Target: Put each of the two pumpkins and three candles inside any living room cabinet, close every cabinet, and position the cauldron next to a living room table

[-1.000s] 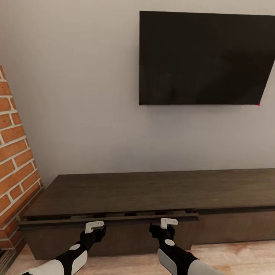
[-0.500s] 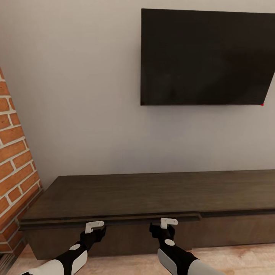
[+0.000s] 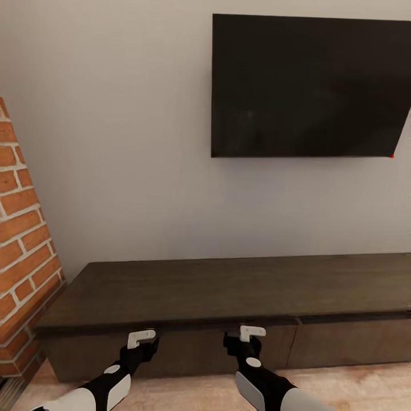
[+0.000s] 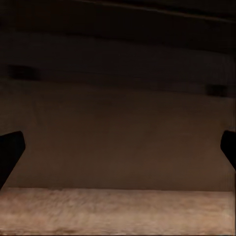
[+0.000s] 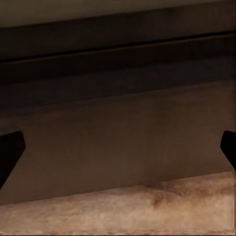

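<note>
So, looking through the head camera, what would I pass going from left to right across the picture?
Brick wall → robot's left hand → right hand → black TV screen on the wall, with the long dark cabinet stretching beneath nearly all of it.

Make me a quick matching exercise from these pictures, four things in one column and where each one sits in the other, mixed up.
Things:
1. television
2. brick wall
3. cabinet
4. wood floor

Places:
A. at the left edge of the head view
B. low along the grey wall, in front of both arms
C. mounted high on the wall, upper right
D. under the cabinet, pale planks

Pairs: 1-C, 2-A, 3-B, 4-D
</note>
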Controlling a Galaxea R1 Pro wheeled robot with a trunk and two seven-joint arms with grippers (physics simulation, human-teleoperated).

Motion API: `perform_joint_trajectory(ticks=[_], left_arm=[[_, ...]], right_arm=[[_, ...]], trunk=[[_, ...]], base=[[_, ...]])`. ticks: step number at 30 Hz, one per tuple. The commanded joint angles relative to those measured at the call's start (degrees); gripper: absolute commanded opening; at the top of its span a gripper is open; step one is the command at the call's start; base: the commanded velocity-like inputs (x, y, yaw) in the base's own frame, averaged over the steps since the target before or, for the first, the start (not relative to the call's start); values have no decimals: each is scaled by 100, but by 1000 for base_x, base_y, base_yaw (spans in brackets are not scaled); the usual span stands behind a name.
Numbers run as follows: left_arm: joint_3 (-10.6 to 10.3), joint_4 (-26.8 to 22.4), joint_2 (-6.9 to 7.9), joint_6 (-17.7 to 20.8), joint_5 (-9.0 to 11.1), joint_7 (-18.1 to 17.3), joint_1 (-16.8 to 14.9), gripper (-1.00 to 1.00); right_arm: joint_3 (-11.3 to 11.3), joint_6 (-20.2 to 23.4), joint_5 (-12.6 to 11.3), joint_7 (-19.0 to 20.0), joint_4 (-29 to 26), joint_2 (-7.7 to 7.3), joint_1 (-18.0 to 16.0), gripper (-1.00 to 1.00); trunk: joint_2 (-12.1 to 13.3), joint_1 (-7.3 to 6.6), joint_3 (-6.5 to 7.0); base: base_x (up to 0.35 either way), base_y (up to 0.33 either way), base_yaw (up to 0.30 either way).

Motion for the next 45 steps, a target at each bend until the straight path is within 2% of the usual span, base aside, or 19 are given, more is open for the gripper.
perform_joint_trajectory(ticks=[1,19,27,33,39,45], left_arm=[[-42,-1,3,-14,62,-16,-3,100],[-42,-1,-1,-14,61,-23,-3,100],[-19,-14,-8,7,68,-37,-3,100],[5,-69,-191,76,73,-9,-3,100],[20,-79,-226,726,71,10,-3,100],[21,-95,-223,921,101,27,-3,100]], right_arm=[[49,-32,-61,-24,0,-2,-5,100],[46,-5,-66,-5,-8,21,-6,100],[39,-4,-109,386,1,-8,-5,100],[30,2,-151,415,8,-21,-6,100],[10,10,-164,412,1,-22,-6,100],[-5,20,-172,399,0,-22,-6,100]], trunk=[[-3,-4,-6],[-3,-4,-4],[-3,-4,41],[-3,-4,80],[198,-114,209],[438,-246,356]], base=[[-293,0,0],[-330,0,-1],[-110,0,-170],[-4,0,-226],[0,0,-230],[0,0,-230]])
